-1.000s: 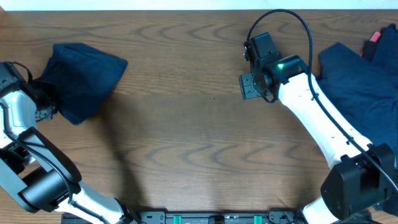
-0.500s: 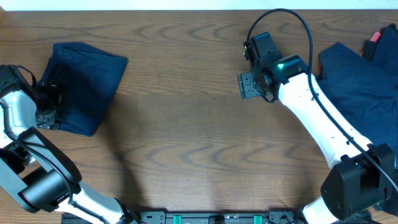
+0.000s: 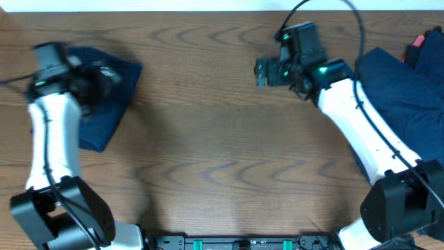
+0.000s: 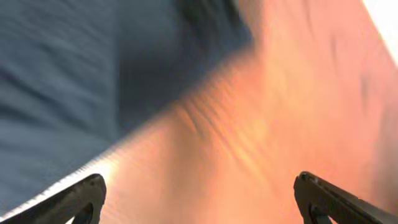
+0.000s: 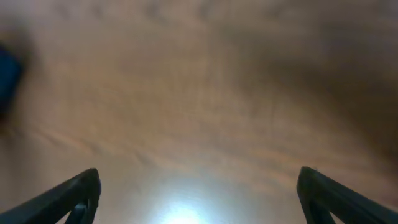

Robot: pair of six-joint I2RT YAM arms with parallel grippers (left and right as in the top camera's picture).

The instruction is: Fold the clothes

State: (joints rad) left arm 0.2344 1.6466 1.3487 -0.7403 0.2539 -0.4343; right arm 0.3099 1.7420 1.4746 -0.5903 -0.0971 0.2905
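Note:
A folded navy garment (image 3: 104,104) lies at the table's back left; in the left wrist view it fills the upper left as a blurred navy garment (image 4: 56,93). My left gripper (image 3: 106,75) hovers over its far part, open and empty, and the left wrist view shows the left gripper (image 4: 199,205) with its jaws wide apart over bare wood. A heap of unfolded navy clothes (image 3: 406,97) lies at the right edge. My right gripper (image 3: 262,71) is left of that heap, over bare table, and in its own view the right gripper (image 5: 200,199) is open with nothing in it.
A small red object (image 3: 418,40) sits at the far right by the heap. The wooden table (image 3: 222,160) stretches between the two garments. A dark blue patch (image 5: 6,74) shows at the left edge of the right wrist view.
The left gripper opened and let go of the folded garment, then swung from its left side to above its far part. The right gripper opened wider and moved slightly back and left.

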